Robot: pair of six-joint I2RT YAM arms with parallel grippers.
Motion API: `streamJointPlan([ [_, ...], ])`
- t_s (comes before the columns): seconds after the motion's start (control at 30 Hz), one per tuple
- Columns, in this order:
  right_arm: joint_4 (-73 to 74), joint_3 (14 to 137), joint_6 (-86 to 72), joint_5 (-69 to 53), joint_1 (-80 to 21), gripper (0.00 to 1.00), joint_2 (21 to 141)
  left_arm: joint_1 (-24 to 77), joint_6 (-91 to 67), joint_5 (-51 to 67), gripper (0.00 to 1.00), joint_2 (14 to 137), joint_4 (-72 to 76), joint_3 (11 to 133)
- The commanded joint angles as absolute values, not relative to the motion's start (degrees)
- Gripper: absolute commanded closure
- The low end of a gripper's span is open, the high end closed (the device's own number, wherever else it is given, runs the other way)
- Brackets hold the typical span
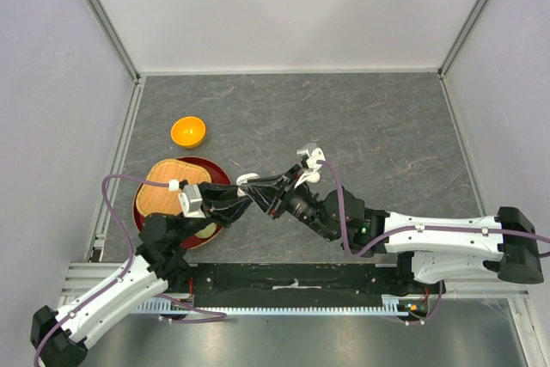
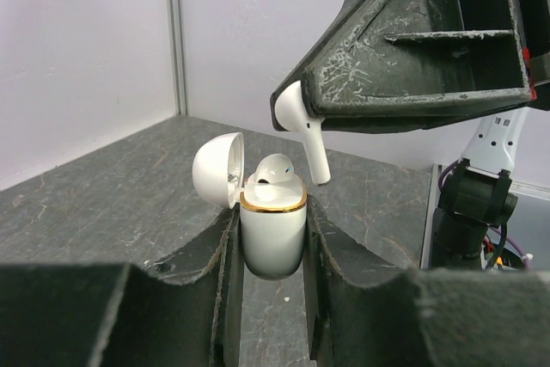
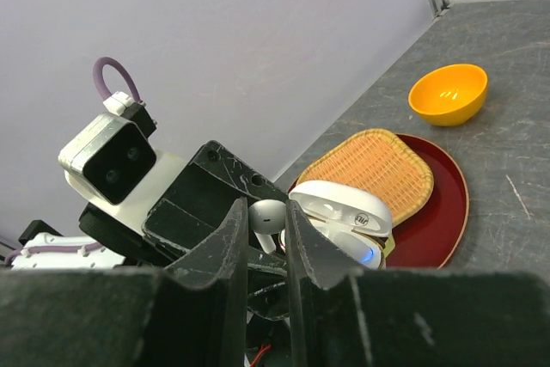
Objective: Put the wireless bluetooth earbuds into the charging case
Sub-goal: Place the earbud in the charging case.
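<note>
My left gripper (image 2: 273,212) is shut on a white charging case (image 2: 273,234) with a gold rim and holds it upright above the table. Its lid (image 2: 216,169) is open to the left. One white earbud (image 2: 275,169) sits in the case. My right gripper (image 3: 267,223) is shut on a second white earbud (image 3: 268,215), which hangs stem down just above and right of the case opening (image 2: 302,126). The case (image 3: 339,223) shows a blue light in the right wrist view. In the top view both grippers meet at the case (image 1: 249,180). Other earbuds are out of view.
A dark red plate (image 1: 219,169) holding a woven basket tray (image 1: 168,188) lies at the left under my left arm. An orange bowl (image 1: 188,131) stands behind it. The basket (image 3: 378,165), the plate (image 3: 443,212) and the bowl (image 3: 448,94) also show in the right wrist view. White walls enclose the table.
</note>
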State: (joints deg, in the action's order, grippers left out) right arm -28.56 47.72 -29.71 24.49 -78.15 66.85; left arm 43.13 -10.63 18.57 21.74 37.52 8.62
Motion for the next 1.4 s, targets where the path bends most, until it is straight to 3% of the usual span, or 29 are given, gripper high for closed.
streamJointPlan([
  [0.0,-30.23,50.89,-26.81,26.98,-79.36,1.0,67.67,43.15,-10.46,19.86,0.98,21.45,40.87,8.7],
  [0.63,-30.85,50.27,-25.31,33.66,-79.89,1.0,68.82,43.15,-11.07,21.27,0.98,21.36,40.78,8.88],
  [1.37,-31.9,50.8,-25.93,31.73,-79.89,1.0,69.96,43.24,-12.04,20.48,0.98,21.18,40.69,8.53],
])
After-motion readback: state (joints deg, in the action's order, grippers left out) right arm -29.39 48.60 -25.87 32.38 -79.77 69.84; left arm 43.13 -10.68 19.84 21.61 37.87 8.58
